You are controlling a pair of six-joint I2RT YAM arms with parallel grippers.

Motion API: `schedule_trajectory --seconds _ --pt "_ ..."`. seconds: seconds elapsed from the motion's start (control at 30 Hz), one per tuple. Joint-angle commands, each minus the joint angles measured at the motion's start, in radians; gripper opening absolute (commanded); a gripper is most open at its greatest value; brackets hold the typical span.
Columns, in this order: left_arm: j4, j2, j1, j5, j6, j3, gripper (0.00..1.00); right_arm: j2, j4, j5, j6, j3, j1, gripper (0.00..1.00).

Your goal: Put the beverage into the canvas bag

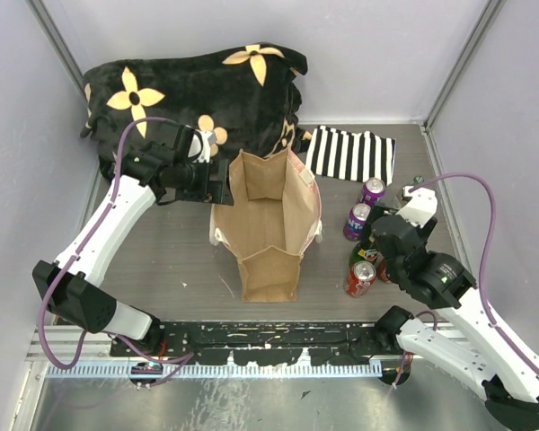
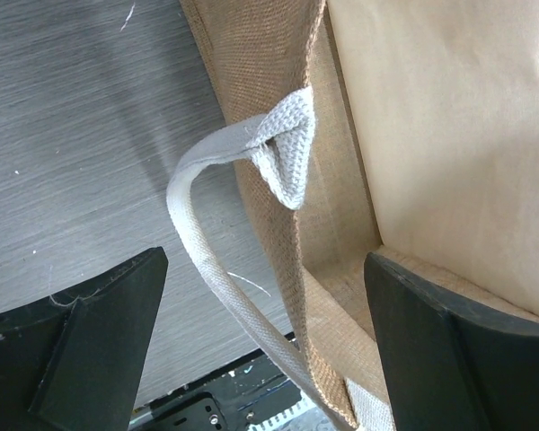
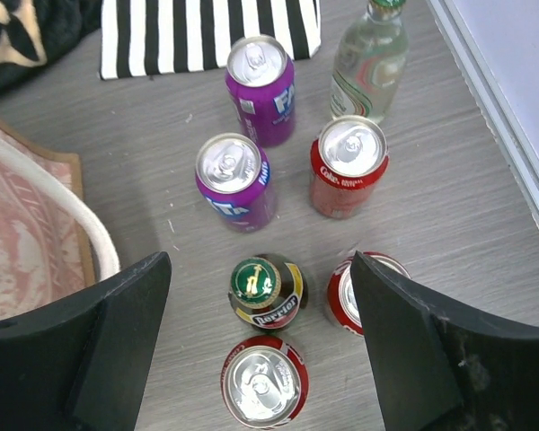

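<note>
At R pincer (image 3: 260,260): gaping wide, holding nothing; directly below, upright green-capped bottle (image 3: 268,293) (long axis vert.) amid cans (image 3: 346,163) nr right bench edge, far closer to R arm than L. At L pincer (image 2: 265,260): also wide, gripping nothing, astride left wall of canvas bag (image 1: 271,274) mid-bench. Inside bag: nothing seen; all drinks outside, to its right.

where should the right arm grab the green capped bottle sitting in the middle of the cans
Probably the neck, just under the cap, coming straight down from above. The green capped bottle stands upright, with a red can close on its right and a second red can just below it in the wrist view, so the body is crowded while the narrow top looks free.
</note>
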Motion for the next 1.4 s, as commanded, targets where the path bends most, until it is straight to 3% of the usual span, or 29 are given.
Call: schedule_trajectory --seconds 0.0,0.63,1.17,1.37 --pt "0.024 -0.01 0.0 0.028 0.011 -0.013 0.98 -0.022 0.007 0.046 0.056 -0.048 0.001 0.87" --pt "0.006 0.019 -0.001 0.097 0.022 0.001 0.98 -0.053 0.253 0.064 0.028 -0.268 0.0 0.8" --pt "-0.006 0.01 -0.001 0.142 0.026 -0.016 0.98 -0.032 0.296 0.113 0.069 -0.336 0.0 0.7" --pt "-0.009 0.008 -0.001 0.162 0.025 -0.019 0.98 -0.052 0.316 0.123 0.063 -0.363 0.0 0.61"
